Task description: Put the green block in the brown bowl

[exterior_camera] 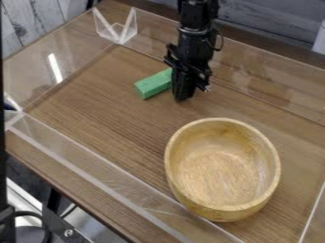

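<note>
The green block (152,85) lies flat on the wooden table, slanting from lower left to upper right. My gripper (187,92) points straight down just right of it, tips at the table surface. Its black fingers stand together, shut. The block's right end is hidden behind the gripper, and most of the block shows left of the fingers rather than between them. The brown bowl (223,169) sits empty at the front right, well apart from both the block and the gripper.
Clear acrylic walls (51,142) fence the table on all sides. A small clear stand (116,27) sits at the back left corner. Bare wood lies between the block and the bowl.
</note>
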Robot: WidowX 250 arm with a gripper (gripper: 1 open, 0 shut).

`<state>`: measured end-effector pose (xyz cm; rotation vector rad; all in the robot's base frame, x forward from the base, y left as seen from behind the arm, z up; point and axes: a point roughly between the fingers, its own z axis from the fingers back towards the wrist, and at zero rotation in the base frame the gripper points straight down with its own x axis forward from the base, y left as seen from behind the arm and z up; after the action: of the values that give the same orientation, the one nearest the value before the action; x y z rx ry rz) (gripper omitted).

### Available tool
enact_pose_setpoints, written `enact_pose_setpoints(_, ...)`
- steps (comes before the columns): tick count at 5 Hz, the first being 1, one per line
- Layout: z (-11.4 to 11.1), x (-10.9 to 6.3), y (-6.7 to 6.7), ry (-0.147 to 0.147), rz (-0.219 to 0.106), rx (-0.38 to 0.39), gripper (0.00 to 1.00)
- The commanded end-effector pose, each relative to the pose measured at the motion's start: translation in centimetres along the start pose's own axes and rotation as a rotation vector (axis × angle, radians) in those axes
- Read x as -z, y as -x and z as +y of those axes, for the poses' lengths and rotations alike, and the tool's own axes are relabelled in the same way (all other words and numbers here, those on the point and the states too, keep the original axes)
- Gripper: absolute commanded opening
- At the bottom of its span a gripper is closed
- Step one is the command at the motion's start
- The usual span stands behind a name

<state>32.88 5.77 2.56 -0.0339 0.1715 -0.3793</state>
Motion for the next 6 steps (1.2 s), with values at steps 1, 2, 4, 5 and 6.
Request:
enact_pose_setpoints(1,0.7,-2.4,-0.5,-0.037,-0.076,-0.012,0.00)
enact_pose_setpoints(2,0.8,-2.2,-0.6,-0.033,-0.077,-0.011,0.00)
enact_pose_setpoints(4,0.8,-2.8,-0.5,-0.041,-0.086,-0.023,0.00)
enact_pose_setpoints(5,0.8,-3.8,-0.4,-0.054,-0.096,-0.035,0.00)
enact_pose_setpoints(6,0.7,-5.0,-0.1,-0.070,-0.111,-0.050,0.00)
